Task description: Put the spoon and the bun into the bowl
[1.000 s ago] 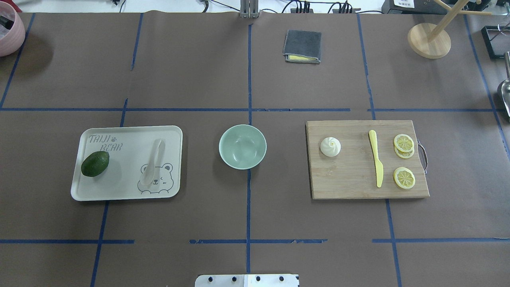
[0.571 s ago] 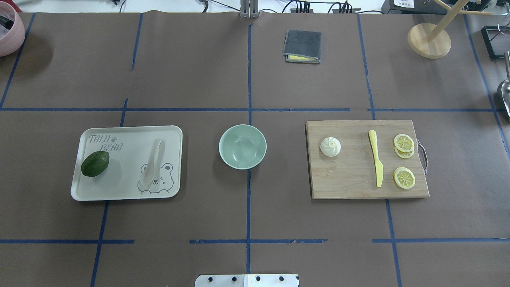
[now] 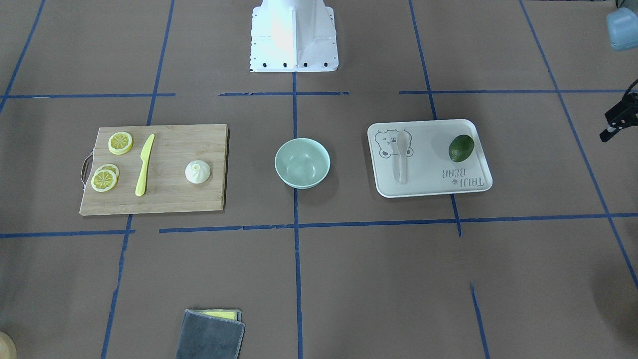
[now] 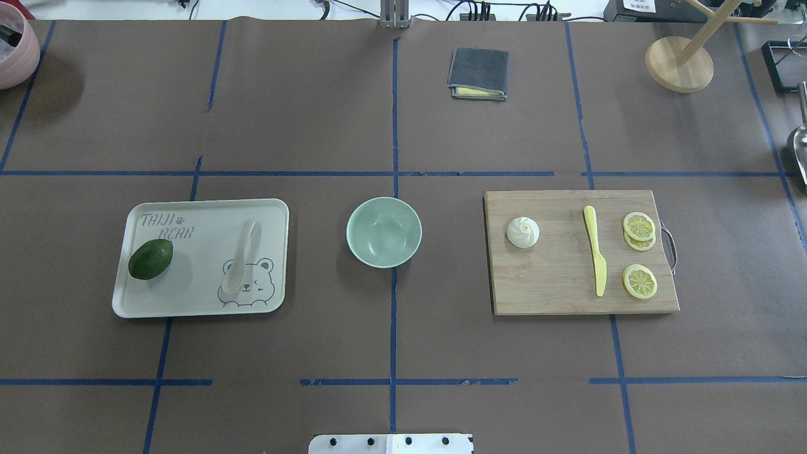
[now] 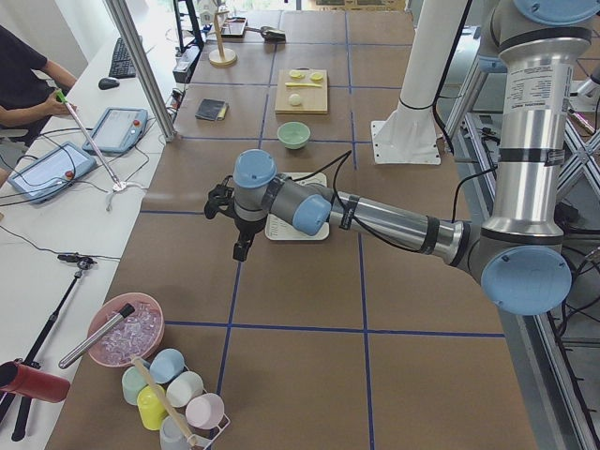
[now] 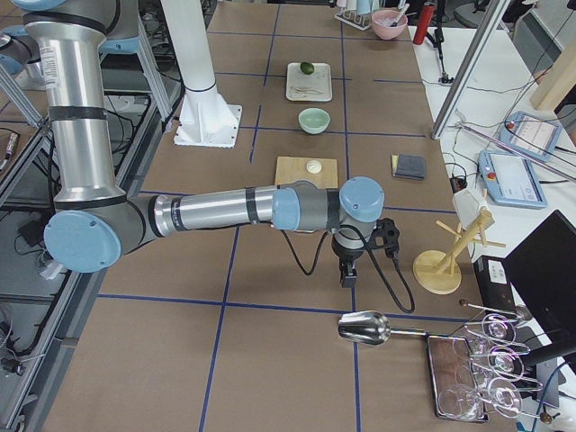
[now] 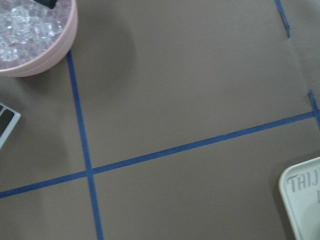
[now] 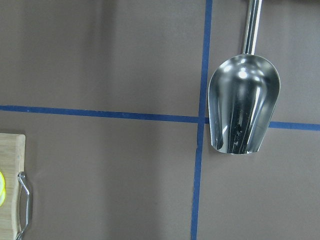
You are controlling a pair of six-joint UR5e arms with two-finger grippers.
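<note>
Pink bowl (image 4: 12, 53) and metal scoop (image 4: 798, 146) edge-cropped, left end effector (image 3: 610, 130) partly cut off

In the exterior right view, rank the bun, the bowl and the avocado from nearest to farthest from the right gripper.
1. bun, on the cutting board, closest to the right gripper.
2. bowl, mid-table, just beyond the board.
3. avocado, on the tray at the far end.
</note>
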